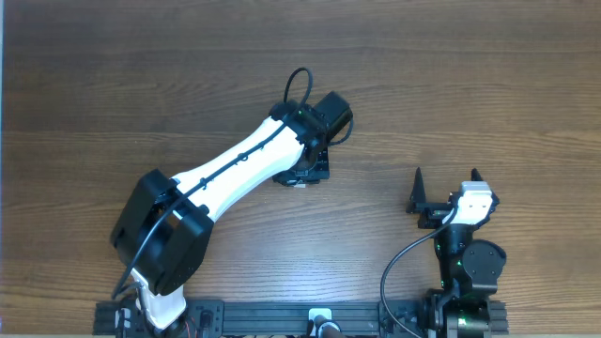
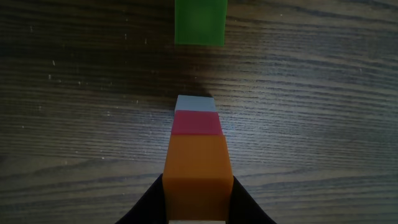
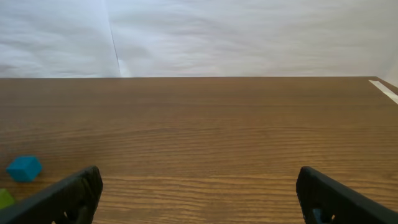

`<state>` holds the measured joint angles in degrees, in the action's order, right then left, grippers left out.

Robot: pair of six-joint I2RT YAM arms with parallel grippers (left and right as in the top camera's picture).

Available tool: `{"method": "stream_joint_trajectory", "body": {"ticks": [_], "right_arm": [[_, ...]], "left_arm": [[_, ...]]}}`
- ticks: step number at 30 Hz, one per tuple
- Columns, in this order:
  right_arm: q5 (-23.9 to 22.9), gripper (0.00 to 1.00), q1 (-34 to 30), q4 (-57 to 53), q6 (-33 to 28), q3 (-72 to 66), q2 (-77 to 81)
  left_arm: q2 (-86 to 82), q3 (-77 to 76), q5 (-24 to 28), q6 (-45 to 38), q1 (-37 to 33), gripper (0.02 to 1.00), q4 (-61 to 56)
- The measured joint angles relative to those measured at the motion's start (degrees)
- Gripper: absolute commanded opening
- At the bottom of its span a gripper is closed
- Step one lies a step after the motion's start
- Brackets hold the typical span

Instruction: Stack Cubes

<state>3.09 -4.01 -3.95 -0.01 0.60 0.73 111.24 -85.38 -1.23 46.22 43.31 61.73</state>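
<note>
- Orange cube sat gripped in the left end effector, seemingly atop a red cube and a grey cube.
- Green cube lay nearby on the worktop.
- Right end effector hung open.

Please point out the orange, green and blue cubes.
orange cube (image 2: 198,158): left wrist view, its lighter face.
green cube (image 2: 199,22): left wrist view, middle of its face.
blue cube (image 3: 23,171): right wrist view, front face.

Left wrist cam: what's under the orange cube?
A red cube, and below it a white cube on the wooden table. The orange cube, held in the left gripper, covers their tops; whether it rests on red isn't visible.
</note>
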Motion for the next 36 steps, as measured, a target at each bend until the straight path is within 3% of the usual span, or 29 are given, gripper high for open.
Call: {"method": "stream_joint_trajectory", "body": {"ticks": [21,31,34,35,36], "right_arm": [[0.0,0.993,0.0,0.0,0.0,0.0,0.0],[0.0,0.993,0.0,0.0,0.0,0.0,0.0],[0.0,0.993,0.0,0.0,0.0,0.0,0.0],[0.0,0.991,0.0,0.0,0.0,0.0,0.0],[0.0,0.993,0.0,0.0,0.0,0.0,0.0]], "left_arm": [[0.4,0.0,0.0,0.0,0.0,0.224,0.0],[0.9,0.0,0.2,-0.4,0.0,0.597,0.0],[0.9,0.0,0.2,-0.2,0.0,0.737,0.0],[0.9,0.0,0.2,-0.4,0.0,0.844,0.0],[0.9,0.0,0.2,-0.4,0.0,0.882,0.0]]}}
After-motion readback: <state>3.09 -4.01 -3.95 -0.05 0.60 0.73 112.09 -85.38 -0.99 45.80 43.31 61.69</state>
